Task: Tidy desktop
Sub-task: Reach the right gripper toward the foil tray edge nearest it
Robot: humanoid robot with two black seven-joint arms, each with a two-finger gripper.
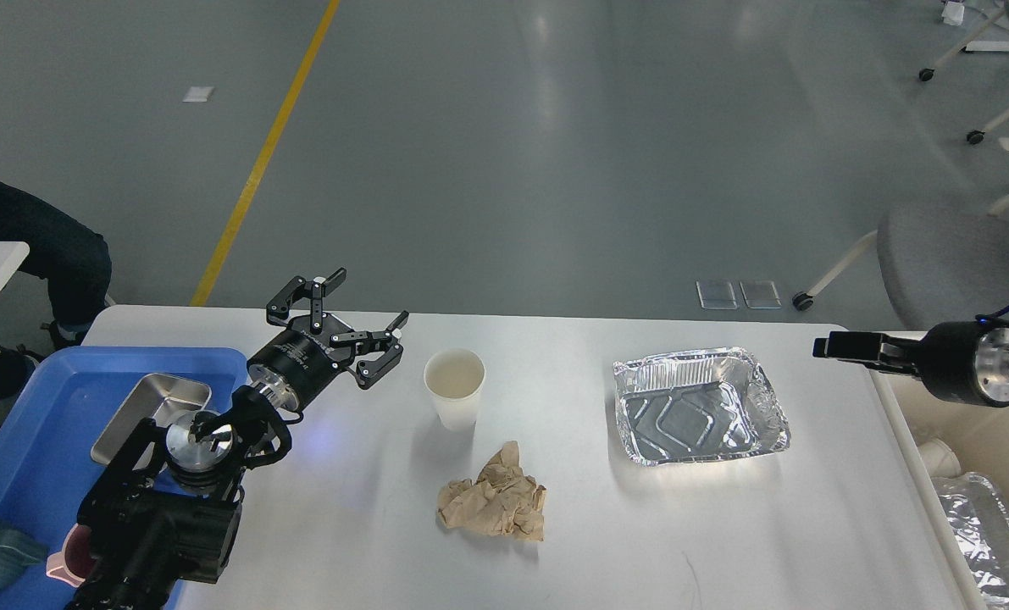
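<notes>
Desktop [368, 542]: large white rect. top w/ rounded corners, smooth, faintly glossy, fills lower half of view. On it: white paper cup [454, 388] upright near centre; crumpled brown paper [494, 501] just in front of cup; empty foil tray [697, 405] to the right, dented rim. Blue tray [38, 424] at left edge holds a steel pan [152, 405]. Cream bin [978, 474] at right edge. Left gripper [360, 318] above desktop, left of cup, fingers spread, holding nothing. Right gripper [834, 347] over right edge, seen side-on; spread or closed: cannot tell.
</notes>
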